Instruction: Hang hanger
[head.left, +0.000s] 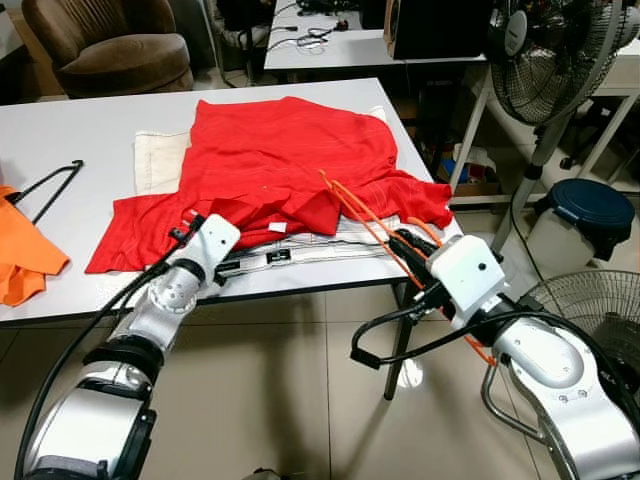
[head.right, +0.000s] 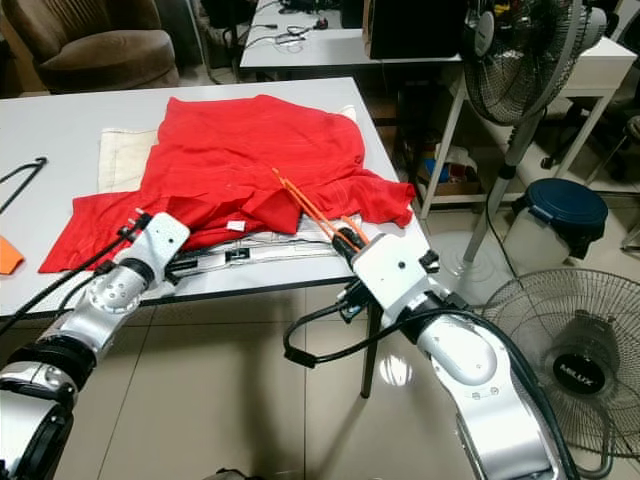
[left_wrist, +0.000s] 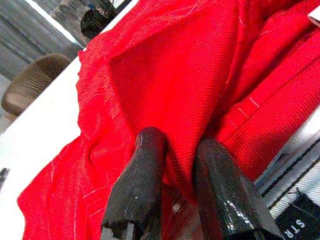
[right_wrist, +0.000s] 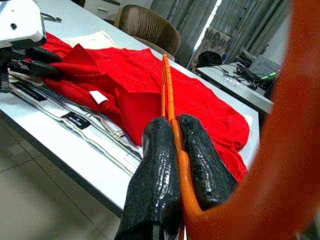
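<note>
A red shirt (head.left: 280, 160) lies crumpled on the white table (head.left: 60, 140). My left gripper (left_wrist: 172, 150) is at the shirt's front edge, shut on a fold of the red cloth. An orange hanger (head.left: 360, 215) slants up from the table's front right corner, its far end in the air above the shirt. My right gripper (right_wrist: 175, 130) is shut on the hanger's thin wire (right_wrist: 166, 85) near the table's edge. In the right wrist view, a blurred orange part of the hanger curves close to the lens.
A striped white garment (head.left: 300, 250) and a cream cloth (head.left: 155, 155) lie under the shirt. A black hanger (head.left: 50, 180) and an orange cloth (head.left: 20, 250) lie at the table's left. A standing fan (head.left: 550, 50), a floor fan (head.left: 590, 310) and a blue bin (head.left: 590, 205) stand to the right.
</note>
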